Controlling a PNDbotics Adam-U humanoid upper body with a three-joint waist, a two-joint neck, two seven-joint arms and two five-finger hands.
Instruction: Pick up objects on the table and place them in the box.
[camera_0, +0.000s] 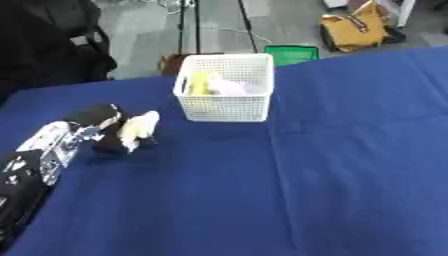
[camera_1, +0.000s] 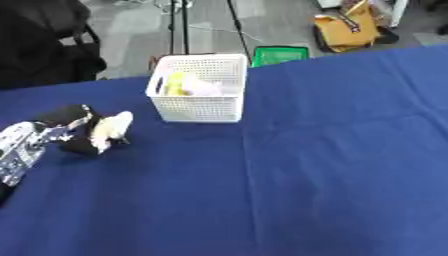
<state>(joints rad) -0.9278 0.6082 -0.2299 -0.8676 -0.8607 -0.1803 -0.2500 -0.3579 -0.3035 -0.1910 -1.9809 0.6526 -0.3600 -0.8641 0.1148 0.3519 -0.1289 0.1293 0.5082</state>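
A white perforated box (camera_0: 227, 106) stands on the blue table toward the back, with a yellow thing (camera_0: 199, 84) and a pale pink thing (camera_0: 231, 87) inside. My left hand (camera_0: 107, 134) comes in from the left, its black fingers curled round a cream, oblong object (camera_0: 140, 127). The hand and object are left of the box and slightly nearer to me, close to the cloth. My right hand shows in neither view.
The blue tablecloth (camera_0: 350, 165) covers the table. Beyond the far edge stand a green crate (camera_0: 292, 53), a mustard bag (camera_0: 353, 27) and tripod legs (camera_0: 188, 25) on the grey floor.
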